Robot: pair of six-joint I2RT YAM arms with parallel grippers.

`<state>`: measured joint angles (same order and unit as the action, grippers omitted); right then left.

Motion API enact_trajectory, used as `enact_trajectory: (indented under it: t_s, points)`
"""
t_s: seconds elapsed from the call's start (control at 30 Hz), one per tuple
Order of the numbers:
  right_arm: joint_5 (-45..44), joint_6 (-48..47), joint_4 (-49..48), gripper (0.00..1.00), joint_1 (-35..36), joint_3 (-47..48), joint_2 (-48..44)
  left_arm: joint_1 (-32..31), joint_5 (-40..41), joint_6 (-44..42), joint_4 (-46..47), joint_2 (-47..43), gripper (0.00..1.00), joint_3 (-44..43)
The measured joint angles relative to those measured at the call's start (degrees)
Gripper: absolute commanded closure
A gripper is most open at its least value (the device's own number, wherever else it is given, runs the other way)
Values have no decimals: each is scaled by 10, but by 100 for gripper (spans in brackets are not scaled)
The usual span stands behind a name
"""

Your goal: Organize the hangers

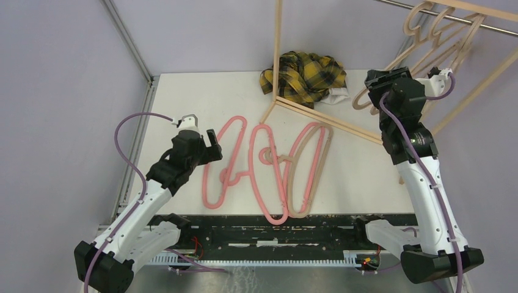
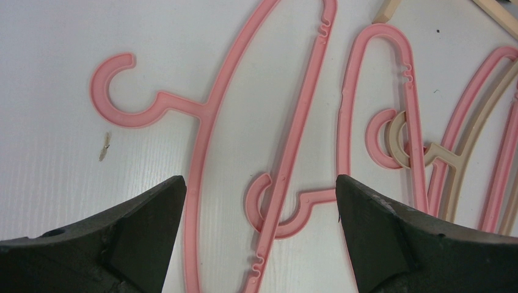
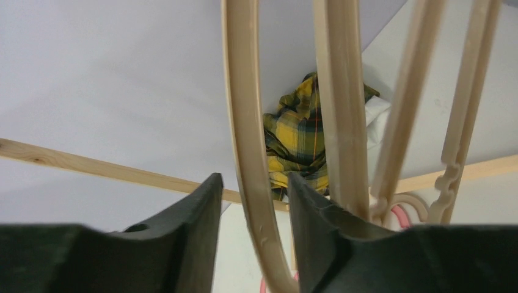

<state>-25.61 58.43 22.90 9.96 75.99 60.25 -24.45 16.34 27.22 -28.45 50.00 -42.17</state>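
Three pink hangers (image 1: 239,120) and a tan one (image 1: 319,171) lie overlapping on the white table. My left gripper (image 1: 212,145) hovers over the leftmost ones, open wide. In the left wrist view, the bar and hook of the pink hangers (image 2: 287,183) show between the fingers of the left gripper (image 2: 259,195), untouched. Several tan hangers (image 1: 427,39) hang from the rail at the back right. My right gripper (image 1: 375,82) is raised beside them. Its jaws (image 3: 255,189) stand apart around one tan hanger's bar (image 3: 244,110), with a gap on the left side.
The light wooden rack frame (image 1: 278,49) with its metal rail (image 1: 488,24) stands at the back right. A yellow-black plaid cloth (image 1: 304,76) lies bunched at the rack's foot. Purple walls close in the left and back.
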Motion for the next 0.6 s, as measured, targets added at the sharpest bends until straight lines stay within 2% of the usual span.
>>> enact_trajectory:
  t_s: [0.27, 0.4, 0.6]
  points:
    - [33, -18, 27, 17, -4, 3, 10, 0, 0, 0, 3, 0, 1, 0]
    - [45, -35, 38, 12, -4, 19, 4, 0, -2, 0, 3, 0, 1, 0]
    - [46, -73, 69, 10, -4, 48, -39, 0, -2, 0, 3, 0, 1, 0]
